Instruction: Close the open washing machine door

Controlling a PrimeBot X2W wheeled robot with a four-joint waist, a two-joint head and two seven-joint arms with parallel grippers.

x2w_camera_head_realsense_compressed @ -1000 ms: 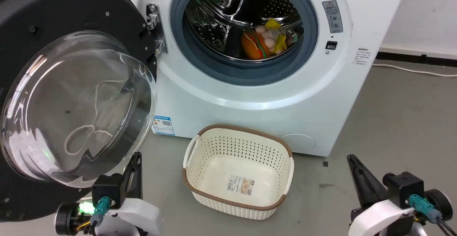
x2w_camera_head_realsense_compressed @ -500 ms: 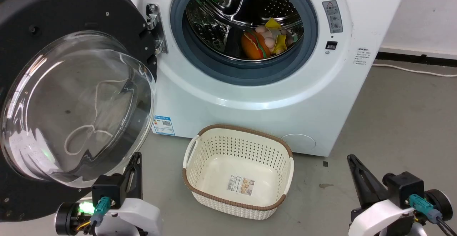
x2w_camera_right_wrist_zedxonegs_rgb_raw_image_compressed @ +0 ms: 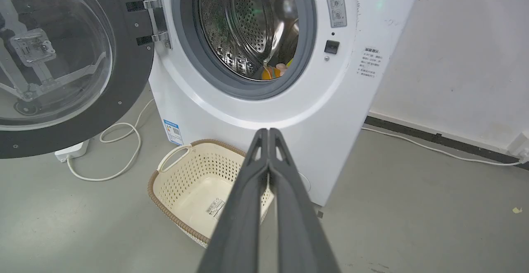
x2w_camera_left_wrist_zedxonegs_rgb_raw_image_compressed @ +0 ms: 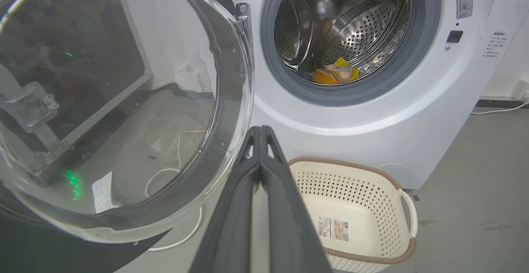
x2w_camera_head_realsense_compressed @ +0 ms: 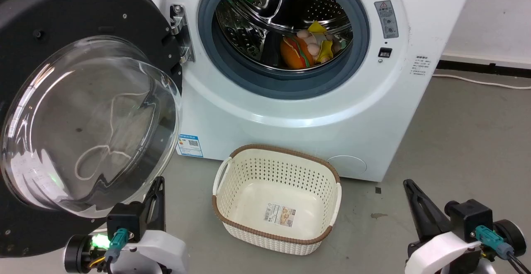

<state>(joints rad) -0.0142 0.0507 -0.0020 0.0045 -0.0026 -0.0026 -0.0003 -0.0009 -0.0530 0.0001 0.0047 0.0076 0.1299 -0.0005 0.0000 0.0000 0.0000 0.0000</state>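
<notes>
While the door (x2w_camera_head_realsense_compressed: 83,13) stands wide open at the left of the washer (x2w_camera_head_realsense_compressed: 290,116), head view has the left end effector (x2w_camera_head_realsense_compressed: 159,183) low, just below its glass, and the right end effector (x2w_camera_head_realsense_compressed: 408,185) right of the basket (x2w_camera_head_realsense_compressed: 276,232). Left wrist: fingers (x2w_camera_left_wrist_zedxonegs_rgb_raw_image_compressed: 237,215) pressed together. Right wrist: fingers (x2w_camera_right_wrist_zedxonegs_rgb_raw_image_compressed: 244,215) together also.

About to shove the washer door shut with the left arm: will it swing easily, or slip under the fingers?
The washing machine door hangs on a metal hinge, so it should swing as one stiff piece. Its bulging glass bowl looks smooth; the left fingers may slide off, so the black rim seems safer. It looks heavy: expect a slow start.
</notes>
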